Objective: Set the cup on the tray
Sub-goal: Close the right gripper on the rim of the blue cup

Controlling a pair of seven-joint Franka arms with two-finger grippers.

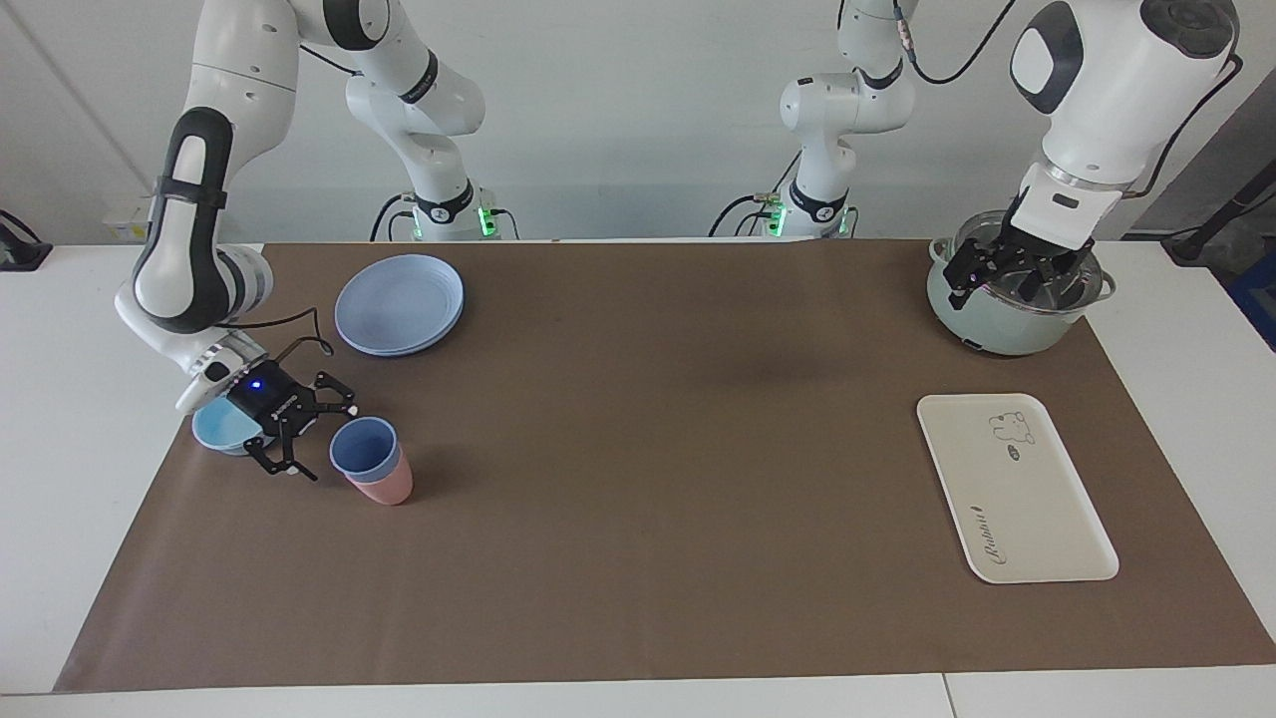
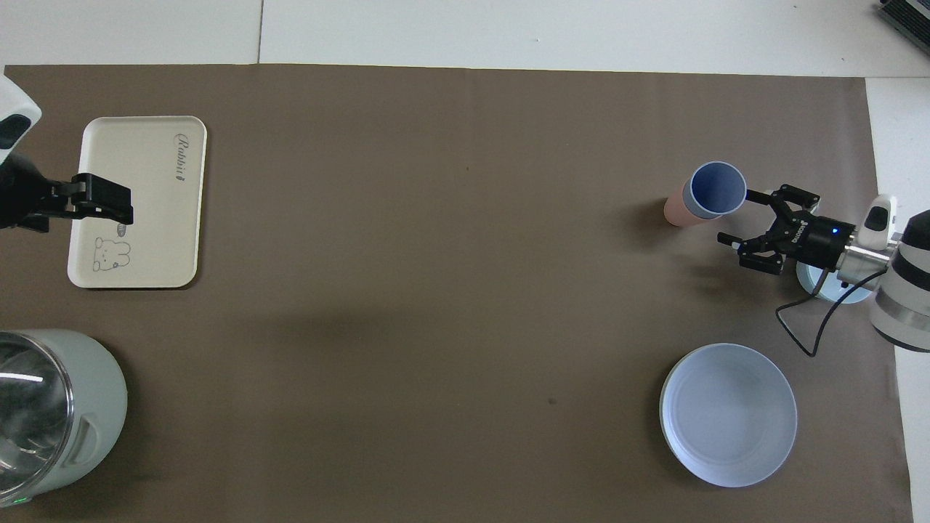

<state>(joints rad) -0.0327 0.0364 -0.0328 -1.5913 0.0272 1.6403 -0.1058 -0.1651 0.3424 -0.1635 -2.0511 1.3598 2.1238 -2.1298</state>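
Facing view: right end effector [image 1: 319,443] low over the table [image 1: 638,558] at the right arm's end, fingers spread wide, holding nothing; cup [image 1: 364,451] just beside it, lying from the fingertips toward the middle of the table, apparently not yet touched; stands upright, mouth up, long axis vertical, seated in the pink cup [image 1: 384,487]; light-blue bowl [image 1: 221,429] partly hidden under the wrist; round blue plate [image 1: 399,303] nearer the robots; tray [image 1: 1037,519] well apart at the left arm's end; left end effector [image 1: 1012,277] waiting high over the tray, open and empty.

Overhead view: right end effector [image 2: 755,218] pointing sideways at the cup [image 2: 718,189], one finger close by the rim, the other offset toward the robots; no contact evident; clearly the nearer arm by a long way; probably a short push toward the cup needed to bring the wall between the fingers; tray [image 2: 152,240] bare apart from its rabbit drawing, left end effector [image 2: 120,205] overlapping its edge from above.
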